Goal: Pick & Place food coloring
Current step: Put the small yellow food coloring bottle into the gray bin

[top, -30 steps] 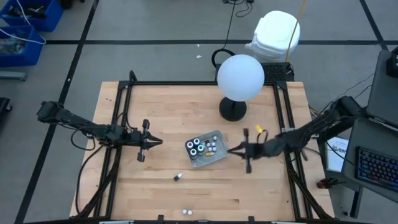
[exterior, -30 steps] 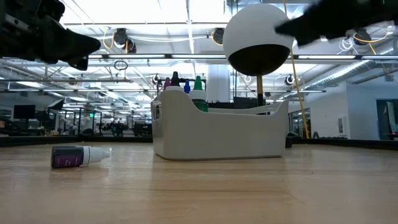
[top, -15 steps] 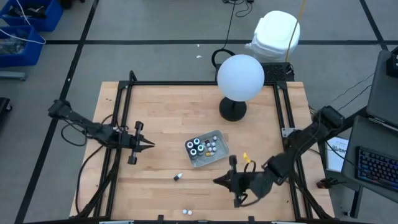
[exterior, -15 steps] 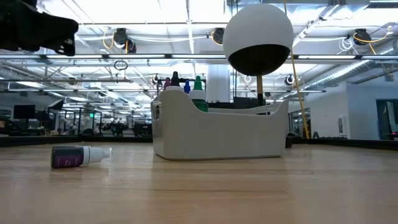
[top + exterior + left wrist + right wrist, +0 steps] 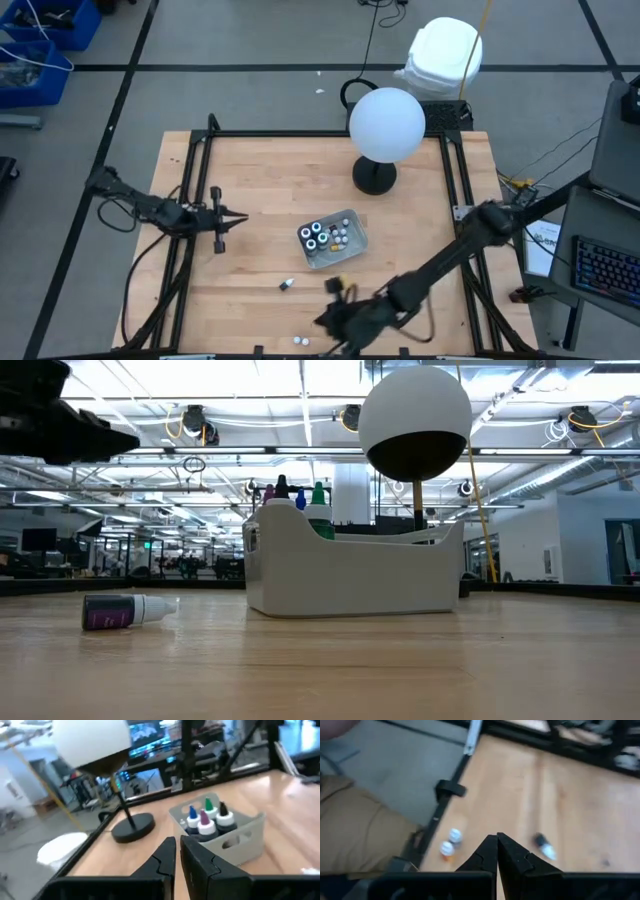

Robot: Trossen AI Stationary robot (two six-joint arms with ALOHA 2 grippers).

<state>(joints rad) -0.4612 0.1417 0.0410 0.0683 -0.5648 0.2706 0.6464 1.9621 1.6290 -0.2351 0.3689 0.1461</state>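
Several food coloring bottles stand upright in a small grey bin (image 5: 332, 240) at the table's middle; their blue, green, purple and black caps (image 5: 206, 815) show in the left wrist view. One dark bottle (image 5: 287, 285) lies on its side on the wood, left of the bin (image 5: 126, 610). Two tiny white-capped bottles (image 5: 302, 341) stand at the near edge (image 5: 451, 842). My right gripper (image 5: 322, 323) hovers shut over the near part of the table, between the lying bottle (image 5: 544, 845) and that pair. My left gripper (image 5: 240, 218) is shut, raised over the table's left part and pointing level at the bin.
A white ball lamp (image 5: 387, 124) on a black round base (image 5: 374, 177) stands at the far side behind the bin. A black frame rail (image 5: 190, 230) runs along the table's edges. Bare wood lies right of the bin.
My right gripper has swung from beside the bin's right side toward the near edge and leftward, tipping downward, and stays shut. My left gripper has drawn back a little toward the table's left edge. No bottle has moved.
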